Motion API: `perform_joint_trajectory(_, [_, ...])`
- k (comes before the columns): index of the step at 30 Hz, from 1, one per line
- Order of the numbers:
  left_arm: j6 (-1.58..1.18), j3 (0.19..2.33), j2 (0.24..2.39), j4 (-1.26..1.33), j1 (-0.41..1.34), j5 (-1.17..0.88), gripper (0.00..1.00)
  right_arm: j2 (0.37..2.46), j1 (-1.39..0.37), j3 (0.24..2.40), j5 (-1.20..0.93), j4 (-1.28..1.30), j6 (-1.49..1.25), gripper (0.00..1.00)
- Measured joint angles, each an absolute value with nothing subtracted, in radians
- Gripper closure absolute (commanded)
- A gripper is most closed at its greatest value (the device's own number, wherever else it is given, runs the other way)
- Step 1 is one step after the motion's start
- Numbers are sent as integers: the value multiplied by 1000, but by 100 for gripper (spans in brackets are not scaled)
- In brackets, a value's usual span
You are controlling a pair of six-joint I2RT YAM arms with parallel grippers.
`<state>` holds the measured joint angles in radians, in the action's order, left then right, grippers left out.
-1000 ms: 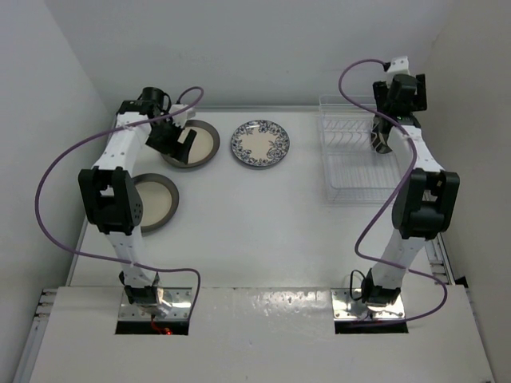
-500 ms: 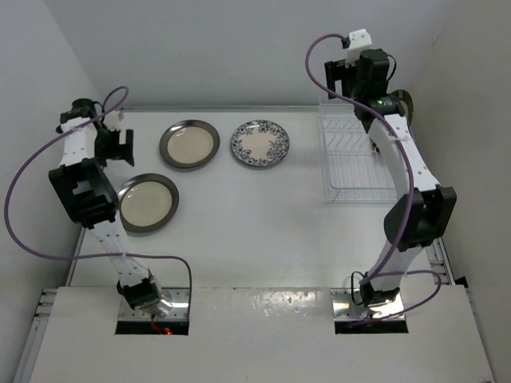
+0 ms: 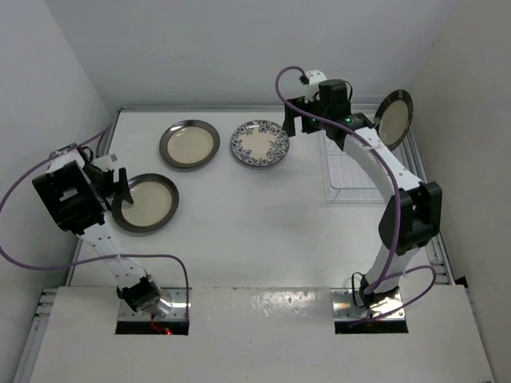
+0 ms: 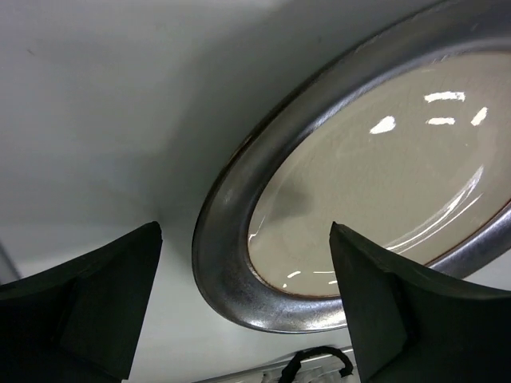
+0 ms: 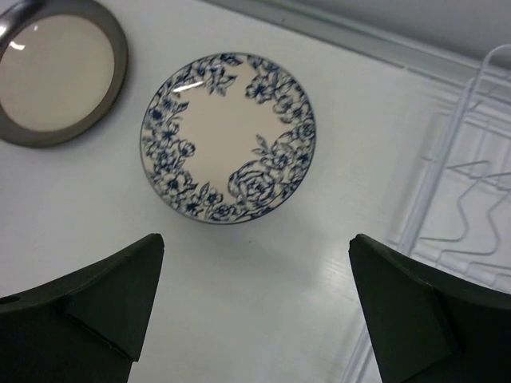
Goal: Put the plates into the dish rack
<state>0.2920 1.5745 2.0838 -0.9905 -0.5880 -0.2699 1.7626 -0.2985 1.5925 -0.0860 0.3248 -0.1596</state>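
Plates: four are showing.
Counter (image 3: 239, 223): is carrying two grey-rimmed plates (image 3: 189, 144) and one floral plate (image 3: 259, 144), all flat.
Dish rack (image 3: 351, 171): is holding one upright plate (image 3: 394, 119) at its right end.
Left jaws: gaping wide, gripping nothing, facing the nearer grey rim.
Right jaws: gaping wide, gripping nothing, hovering over the floral plate.

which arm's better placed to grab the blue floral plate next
Right. The right pincer hangs open just by the floral plate, with the dish rack close beside it. The left pincer is open over the near grey-rimmed plate, far off to the left.
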Motion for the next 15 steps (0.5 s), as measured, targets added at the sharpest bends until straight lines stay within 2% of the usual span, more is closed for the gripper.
perform_joint_trajectory(6, [363,1499,2066,-983,-661,-385,19,1766,-378,1579,-92,331,-150,0])
perform_joint_trajectory(9, [411,1450,2044,-982,-682,-443,32,1766,-405,1579,-91,328,-138,0])
perform_joint_trajectory(10, [428,1435,2041,-987,-683,-466,41,1766,-408,1581,-90,327,-134,0])
perform_joint_trajectory(12, [448,1426,2043,-987,-683,-485,52,1766,-408,1584,-86,324,-128,0])
perform_joint_trajectory(13, [457,1423,2049,-987,-682,-496,69,1766,-409,1588,-83,323,-125,0])
perform_joint_trajectory(15, [460,1420,2063,-984,-683,-529,91,1766,-410,1594,-77,322,-119,0])
